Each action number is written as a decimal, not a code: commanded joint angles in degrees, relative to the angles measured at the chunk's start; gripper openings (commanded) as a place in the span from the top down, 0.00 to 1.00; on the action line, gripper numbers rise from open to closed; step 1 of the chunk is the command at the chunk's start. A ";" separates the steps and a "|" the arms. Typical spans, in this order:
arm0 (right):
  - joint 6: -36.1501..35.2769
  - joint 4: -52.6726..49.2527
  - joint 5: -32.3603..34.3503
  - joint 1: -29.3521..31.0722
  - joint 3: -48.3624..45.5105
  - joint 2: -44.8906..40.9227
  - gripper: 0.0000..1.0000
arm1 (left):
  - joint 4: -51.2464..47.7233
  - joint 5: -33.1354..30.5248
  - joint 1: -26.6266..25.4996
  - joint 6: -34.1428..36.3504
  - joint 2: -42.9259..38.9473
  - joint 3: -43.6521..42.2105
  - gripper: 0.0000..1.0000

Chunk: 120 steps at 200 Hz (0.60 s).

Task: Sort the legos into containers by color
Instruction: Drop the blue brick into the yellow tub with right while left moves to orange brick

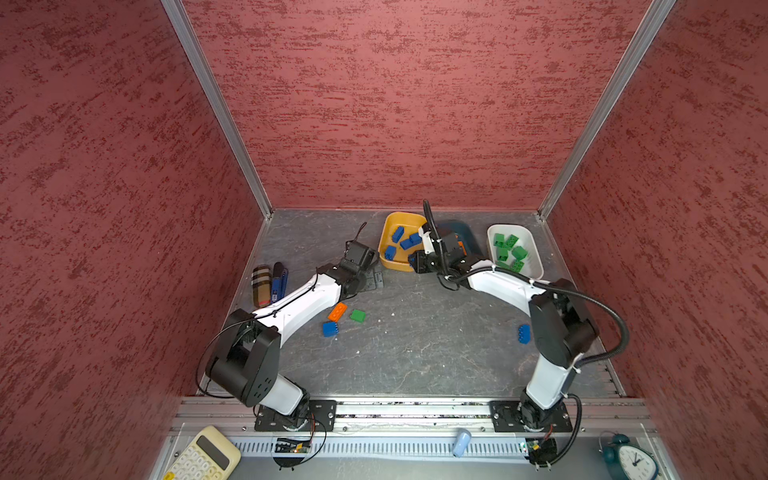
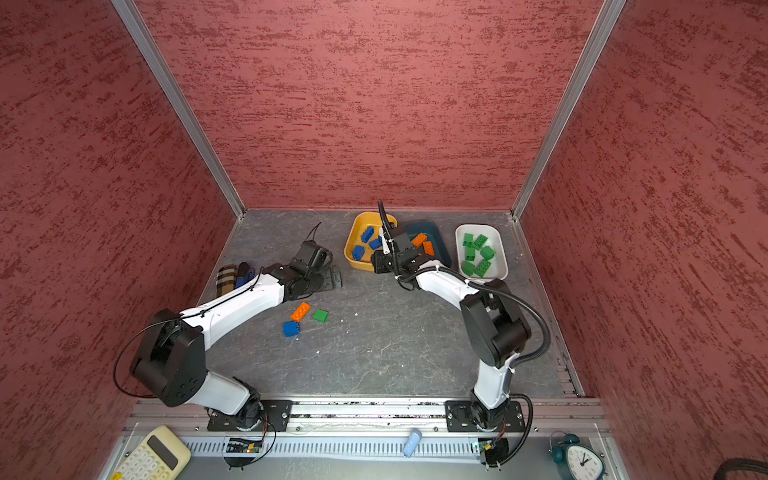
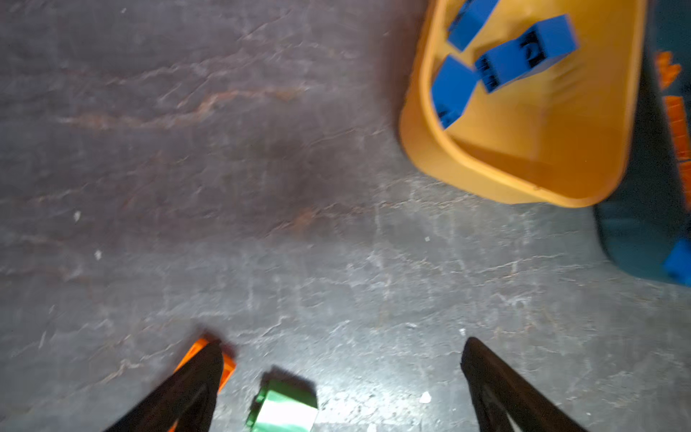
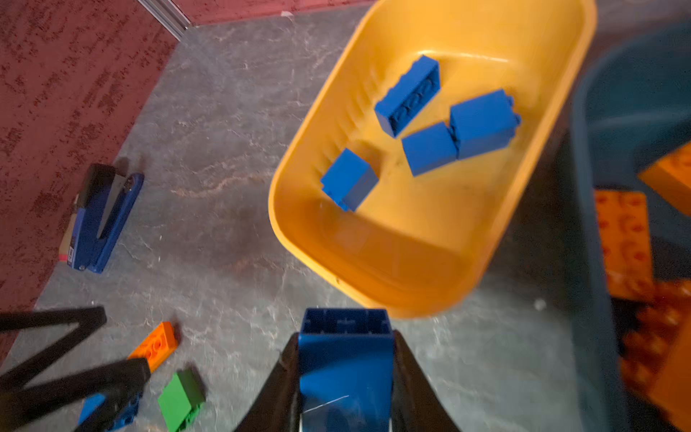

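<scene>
Yellow tub (image 1: 384,249), both top views: at the back of the table, left end of the row of three, with blue bricks (image 1: 398,234) inside.
Teal tub (image 2: 440,239), top views: middle of the row, orange bricks (image 2: 419,240) in it. The right arm covers part of it.
White tub (image 1: 536,257), top views: right end of the row, holding green bricks (image 1: 509,248) only.
Loose bricks, top views: I see the loose orange brick (image 1: 337,311), loose green brick (image 1: 358,316) and loose blue brick (image 1: 330,329) close together beside the left forearm. The far blue brick (image 1: 524,333) lies well apart, next to the right elbow.
Left gripper (image 2: 332,279), top views: low between the loose bricks and the yellow tub. I cannot judge the jaws from here.
Right gripper (image 1: 413,262), top views: at the yellow tub's near corner, beside the teal tub.
Left wrist view: the left gripper (image 3: 342,346) stands spread wide and empty. The loose green brick (image 3: 286,406) lies on the table between the fingers, touching neither. The loose orange brick (image 3: 226,368) peeks from behind one finger.
Right wrist view: the right gripper (image 4: 346,336) is clamped on the held blue brick (image 4: 346,370), hollow underside showing at its far end, just short of the yellow tub's rim (image 4: 284,224). I count four blue bricks in that tub. A blue stapler (image 4: 101,220) lies near the wall.
</scene>
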 commanded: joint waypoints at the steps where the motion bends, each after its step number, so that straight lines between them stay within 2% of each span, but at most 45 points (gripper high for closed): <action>1: 0.52 4.26 3.44 -0.15 6.14 5.27 0.68 | -5.92 -0.68 0.42 -3.15 -1.35 -1.04 0.00; 22: 1.22 2.56 3.50 -0.15 12.34 10.26 0.61 | -8.36 1.08 -0.23 -5.32 -0.89 -1.59 0.01; 50: 1.27 1.29 3.73 -0.09 15.36 11.54 0.37 | -11.69 -0.14 -0.66 -8.09 0.11 -2.10 0.00; 72: 0.50 1.57 4.94 -0.12 13.67 9.36 0.25 | -14.97 -2.51 1.15 -10.32 1.20 -1.78 0.00; 77: 0.28 1.57 5.16 -0.11 13.15 8.65 0.20 | -15.62 -2.76 1.69 -10.94 1.41 -1.73 0.01; 85: 0.08 1.61 5.75 -0.07 12.08 7.56 0.02 | -16.40 -3.03 2.77 -12.12 1.62 -1.74 0.01; 120: 0.29 4.16 8.93 -0.06 5.62 2.67 0.01 | -13.93 -0.60 6.73 -18.47 2.67 -2.92 0.01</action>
